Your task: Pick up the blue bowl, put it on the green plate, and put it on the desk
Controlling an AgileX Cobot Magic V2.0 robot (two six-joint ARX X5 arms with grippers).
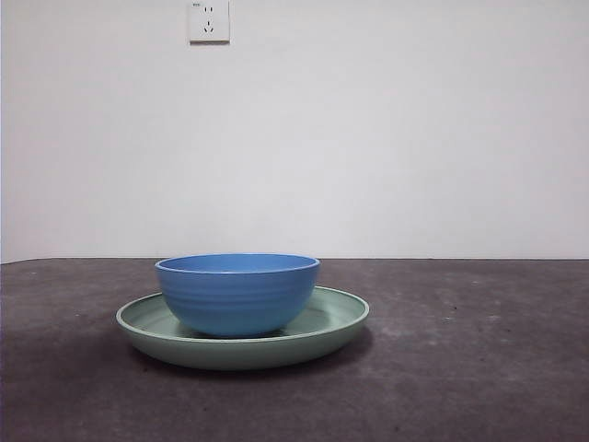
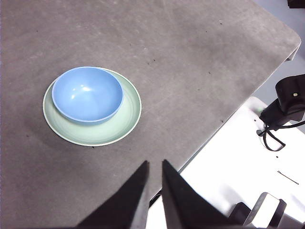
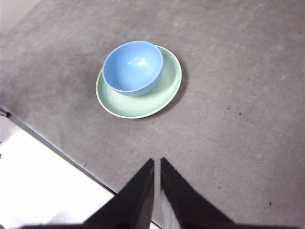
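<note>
Blue bowl (image 1: 237, 293) seated upright inside green plate (image 1: 243, 329), off-centre, crowding one side of the rim rather than sitting in the middle. Plate flat on the bench (image 1: 479, 368), well in from the edges. Wall socket (image 1: 208, 20) high on the wall behind, of no concern.

Left claw (image 2: 155, 179) held well apart from the stack, above the bench edge, jaws nearly together with only a thin slit between the tips, gripping nothing. Right claw (image 3: 157, 176) likewise well back near the same edge, jaws drawn almost shut, empty. Neither seen in the front view.

Likely remaining step, judged from the layout: lifting the bowl off again and setting it on the bench.

Risks from here:
- Jaws this narrow would strike the bowl rim instead of straddling it; wide opening needed before descent.
- Glossy, ridged wall could slip from a pinch on the rim, dropping the bowl onto the plate.
- Off-centre seating may press a jaw against the plate rim and drag or tip the plate.
- Gap between bowl and plate rim on the crowded side hard to judge, possibly none.
</note>
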